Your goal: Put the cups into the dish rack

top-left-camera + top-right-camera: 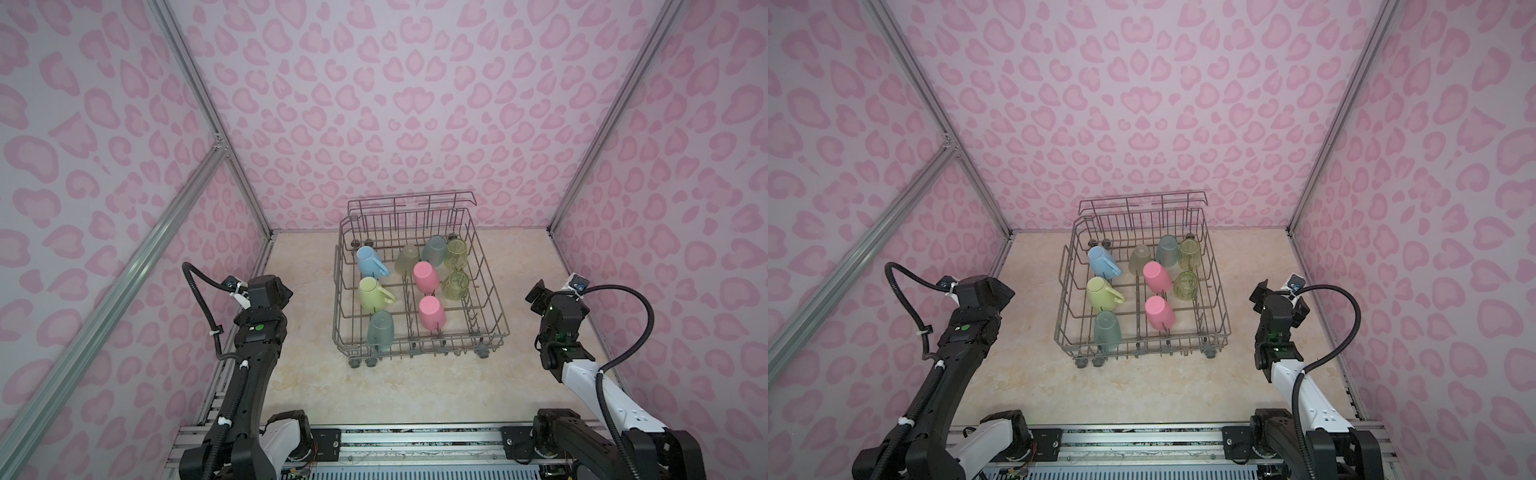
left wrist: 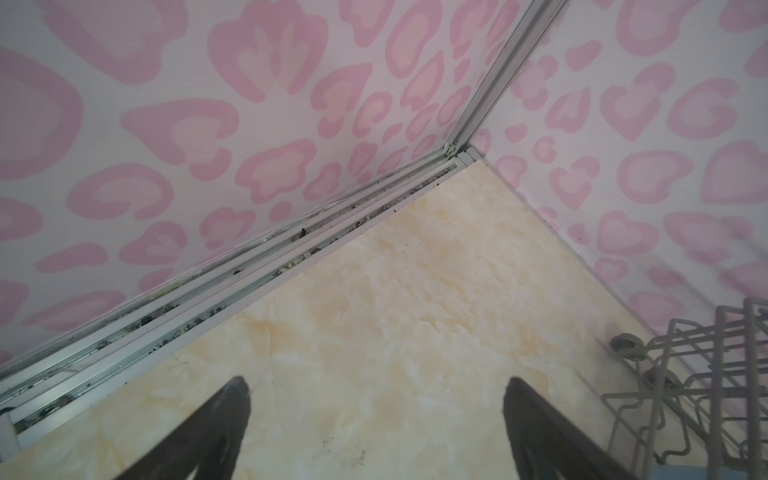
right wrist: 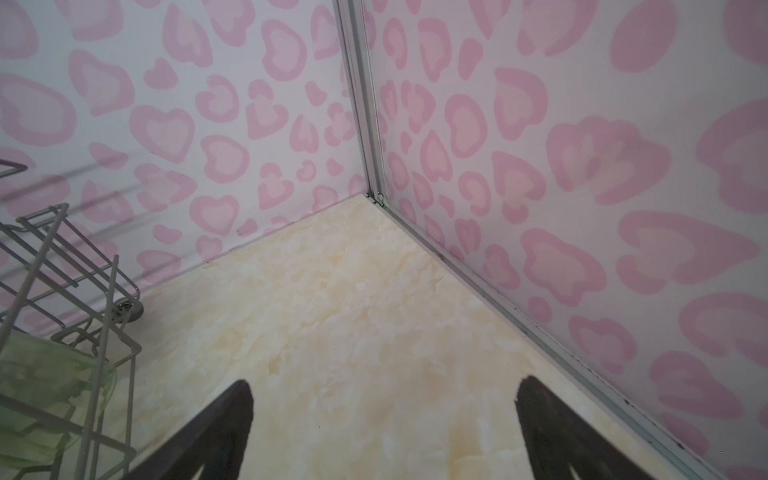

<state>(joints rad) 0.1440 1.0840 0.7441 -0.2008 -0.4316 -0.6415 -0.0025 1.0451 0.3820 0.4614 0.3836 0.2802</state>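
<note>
The grey wire dish rack point(image 1: 449, 343) point(image 1: 1167, 343) stands on the marble floor near the back wall. Several cups sit upside down on its tines: a light-blue mug point(image 1: 370, 261), a pale-yellow mug point(image 1: 372, 294), two pink tumblers point(image 1: 426, 277) point(image 1: 432, 312), two teal cups point(image 1: 380, 331) point(image 1: 434, 250), a beige cup point(image 1: 407, 259) and two lime-green cups point(image 1: 456, 254) point(image 1: 455, 285). My left gripper point(image 2: 376, 388) hovers left of the rack, open and empty. My right gripper point(image 3: 384, 390) hovers right of it, also open and empty.
Pink heart-patterned walls with aluminium frame posts point(image 1: 232, 158) close in the cell on three sides. A metal rail point(image 1: 415, 440) carries both arm bases at the front. A rack corner point(image 2: 685, 374) and a lime-green cup point(image 3: 41, 386) show at the wrist views' edges.
</note>
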